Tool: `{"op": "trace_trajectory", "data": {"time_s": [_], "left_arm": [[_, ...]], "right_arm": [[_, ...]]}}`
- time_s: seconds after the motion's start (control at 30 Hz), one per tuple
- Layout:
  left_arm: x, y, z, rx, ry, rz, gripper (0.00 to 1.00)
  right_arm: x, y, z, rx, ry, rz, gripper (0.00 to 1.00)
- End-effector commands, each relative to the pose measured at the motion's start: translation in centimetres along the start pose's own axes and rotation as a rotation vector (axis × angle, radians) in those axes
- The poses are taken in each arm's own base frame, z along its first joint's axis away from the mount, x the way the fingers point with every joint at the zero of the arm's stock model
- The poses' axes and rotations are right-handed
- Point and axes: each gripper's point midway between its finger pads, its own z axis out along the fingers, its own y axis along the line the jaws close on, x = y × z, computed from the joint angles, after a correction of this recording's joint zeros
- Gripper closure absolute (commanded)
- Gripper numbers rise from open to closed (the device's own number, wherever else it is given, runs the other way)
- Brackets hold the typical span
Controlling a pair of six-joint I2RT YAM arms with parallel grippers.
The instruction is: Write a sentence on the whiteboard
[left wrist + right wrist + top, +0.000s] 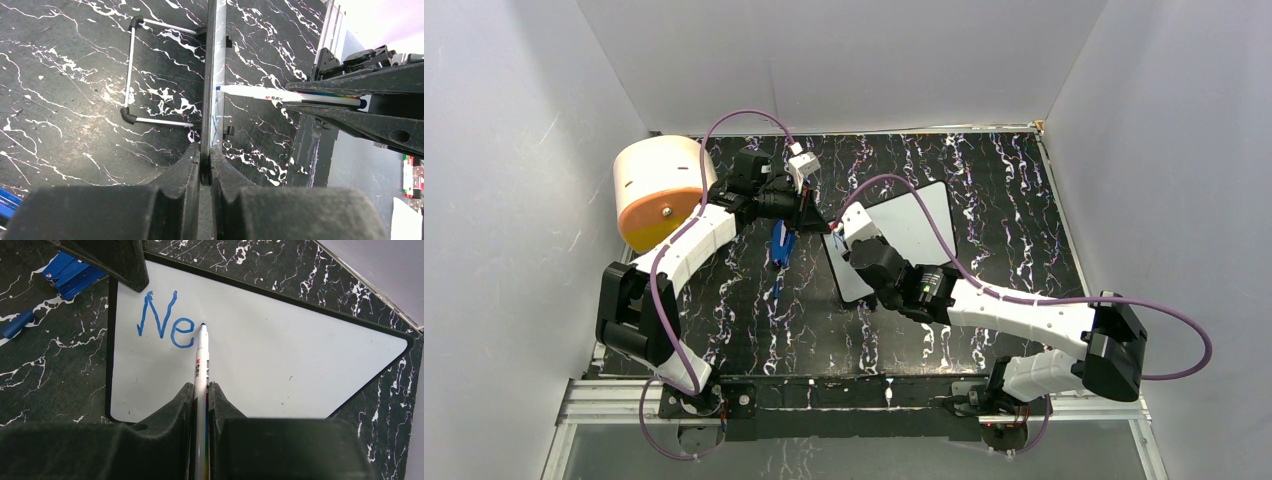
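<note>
Right tool pinches marker, tip at board beside blue letters "Ne". Left tool pinches board's edge.

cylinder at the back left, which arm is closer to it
Left. The left arm runs right beside the cylinder, forearm next to its orange end. The right arm reaches over the whiteboard, well off to the cylinder's right.

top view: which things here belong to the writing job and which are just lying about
In the job: whiteboard, edge clamped by left gripper; blue letters "Ne"; white marker held by right gripper.
Just lying about: blue objects left of the board; peach cylinder at far left.
</note>
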Motion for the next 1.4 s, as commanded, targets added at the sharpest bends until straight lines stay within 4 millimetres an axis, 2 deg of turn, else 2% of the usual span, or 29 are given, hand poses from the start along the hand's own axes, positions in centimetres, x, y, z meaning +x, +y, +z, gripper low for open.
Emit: {"op": "trace_trajectory", "data": {"time_s": [0.0,0.4,0.7,1.37], "left_arm": [[0.4,-0.4,-0.1,0.008,0.011,0.026,1.00],[0.4,-0.3,-0.1,0.008,0.012,0.023,1.00],[0.4,-0.3,-0.1,0.007,0.011,0.024,1.00],[0.5,-0.3,0.0,0.007,0.015,0.020,1.00]], "right_arm": [[-1.2,-0.3,0.2,0.006,-0.022,0.023,1.00],[0.9,-0.1,-0.2,-0.011,0.055,0.019,1.00],[1.3,-0.1,-0.3,-0.011,0.067,0.023,1.00],[-1.1,-1.4,-0.1,0.047,-0.020,0.038,1.00]]}}
